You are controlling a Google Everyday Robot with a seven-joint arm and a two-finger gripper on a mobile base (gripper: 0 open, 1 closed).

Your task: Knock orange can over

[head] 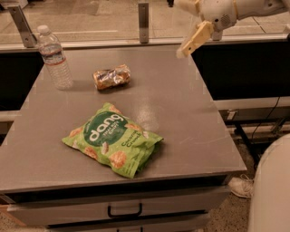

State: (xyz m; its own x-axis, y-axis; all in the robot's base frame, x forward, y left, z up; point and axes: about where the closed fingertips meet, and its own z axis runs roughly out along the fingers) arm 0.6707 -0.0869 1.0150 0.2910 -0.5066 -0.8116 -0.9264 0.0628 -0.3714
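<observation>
The orange can [112, 77] lies on its side on the grey table [181, 118], toward the back left, with its silver top facing left. My gripper [189, 22] hangs in the air above the table's back right edge, well to the right of the can and not touching it. It is open and empty; one pale finger [195, 39] points down and left, and the other [186, 5] shows at the top edge of the view.
A clear plastic water bottle [53, 57] stands upright at the back left, next to the can. A green snack bag [113, 139] lies in the middle front. A drawer handle [124, 211] is below the table's front edge. A railing runs behind the table.
</observation>
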